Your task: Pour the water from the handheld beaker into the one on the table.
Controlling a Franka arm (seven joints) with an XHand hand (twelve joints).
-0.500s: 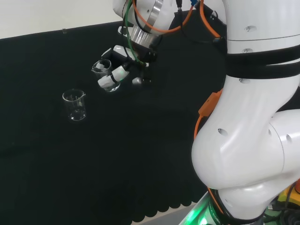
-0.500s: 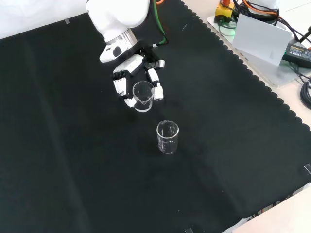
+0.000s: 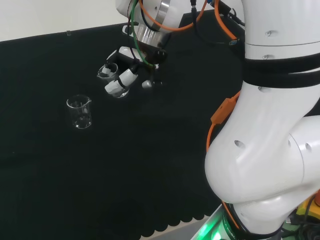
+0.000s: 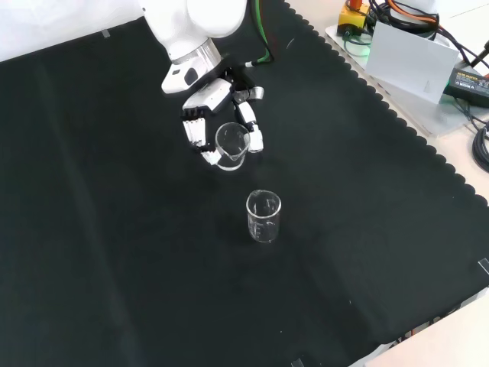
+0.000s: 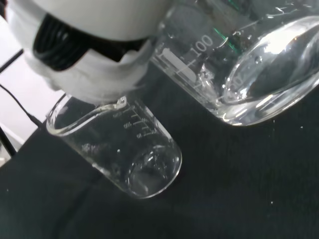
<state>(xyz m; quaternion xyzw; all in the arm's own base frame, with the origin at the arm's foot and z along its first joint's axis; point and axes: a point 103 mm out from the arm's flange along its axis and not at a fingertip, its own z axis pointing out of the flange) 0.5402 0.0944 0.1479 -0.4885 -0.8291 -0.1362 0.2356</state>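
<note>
**Handheld beaker being carried above the cloth, short of the target**

The hand (image 4: pixel 216 115) is gripping the handheld beaker (image 4: pixel 230 146), fingers (image 3: pixel 126 78) curling round its wall and thumb closing on the other side. In the front view it is hanging just above and left of the beaker on the table (image 4: pixel 263 216), the two standing apart. It is sitting close to upright, which I judge is keeping the water in until the lip is over the receiving mouth. The receiver is standing upright on the black cloth (image 4: pixel 367 229), spout showing in the head view.

Both vessels are clear, thin-walled cylinders with printed graduations and flared rims; the wrist view is showing the held one's thick rounded base (image 5: pixel 271 79). The cloth is looking matte, with a scalloped edge.
</note>
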